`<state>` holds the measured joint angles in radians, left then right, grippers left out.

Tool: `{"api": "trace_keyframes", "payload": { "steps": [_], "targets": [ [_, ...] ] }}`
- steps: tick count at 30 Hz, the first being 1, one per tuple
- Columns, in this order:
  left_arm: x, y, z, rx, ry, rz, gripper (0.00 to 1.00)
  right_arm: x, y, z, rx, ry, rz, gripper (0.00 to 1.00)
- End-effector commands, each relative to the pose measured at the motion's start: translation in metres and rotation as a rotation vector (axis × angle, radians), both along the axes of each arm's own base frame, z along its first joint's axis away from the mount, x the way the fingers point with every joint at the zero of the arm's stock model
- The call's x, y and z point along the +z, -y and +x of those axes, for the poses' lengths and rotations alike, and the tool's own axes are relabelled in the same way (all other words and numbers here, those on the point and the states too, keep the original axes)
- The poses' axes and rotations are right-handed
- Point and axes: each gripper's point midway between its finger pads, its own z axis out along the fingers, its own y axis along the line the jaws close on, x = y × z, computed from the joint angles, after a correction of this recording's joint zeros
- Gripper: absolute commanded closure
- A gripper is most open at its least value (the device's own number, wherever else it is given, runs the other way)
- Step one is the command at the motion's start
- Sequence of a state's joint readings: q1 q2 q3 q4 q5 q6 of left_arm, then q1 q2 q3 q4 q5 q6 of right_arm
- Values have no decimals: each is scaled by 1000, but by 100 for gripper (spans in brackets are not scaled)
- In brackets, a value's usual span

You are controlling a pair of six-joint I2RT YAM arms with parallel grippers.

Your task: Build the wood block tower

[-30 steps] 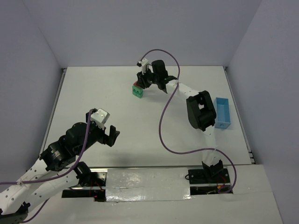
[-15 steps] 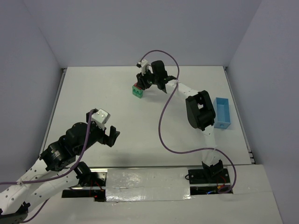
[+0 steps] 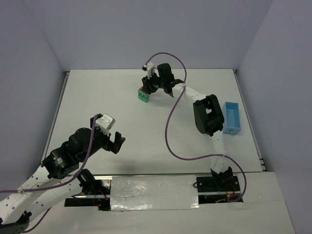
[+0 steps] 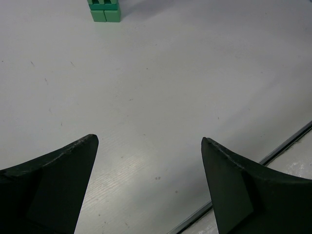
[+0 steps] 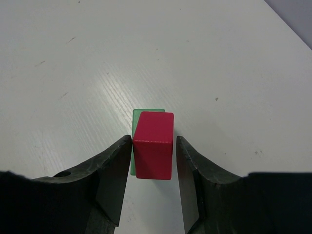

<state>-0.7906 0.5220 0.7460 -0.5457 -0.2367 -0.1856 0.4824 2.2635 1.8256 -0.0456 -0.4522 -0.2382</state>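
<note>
**We hold the red block over the green stack**
Our right claw (image 5: 153,140) is clenched on the red block (image 5: 153,158), with the green stack (image 5: 139,113) directly beneath its fingertips. We judge the block should be squared up, lowered gently and released without nudging. The right wrist view shows green peeking out slightly off-centre. The left wrist view shows the stack's side, far ahead of our spread, empty left claw (image 4: 148,138) over the bench (image 4: 170,73).

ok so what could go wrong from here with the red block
1. The red block sits off-centre: the green stack peeks out on two sides, so it may tip once left alone.
2. The right fingers closely flank both its sides; an uneven opening or crooked lift could drag it off or topple the stack.
</note>
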Motion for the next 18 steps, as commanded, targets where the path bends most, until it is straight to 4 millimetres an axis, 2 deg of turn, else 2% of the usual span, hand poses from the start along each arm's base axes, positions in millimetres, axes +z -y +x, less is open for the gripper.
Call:
{"api": "trace_keyframes", "payload": {
  "steps": [1,4,18],
  "targets": [
    [8,6,4,-16,38,-29,0,20,-7,5,13,59,18,51],
    [7,6,4,-17,37,-29,1,24,-8,3,22,75,25,53],
    [7,8,3,-26,34,-29,1,20,-9,-3,28,68,14,62]
  ]
}}
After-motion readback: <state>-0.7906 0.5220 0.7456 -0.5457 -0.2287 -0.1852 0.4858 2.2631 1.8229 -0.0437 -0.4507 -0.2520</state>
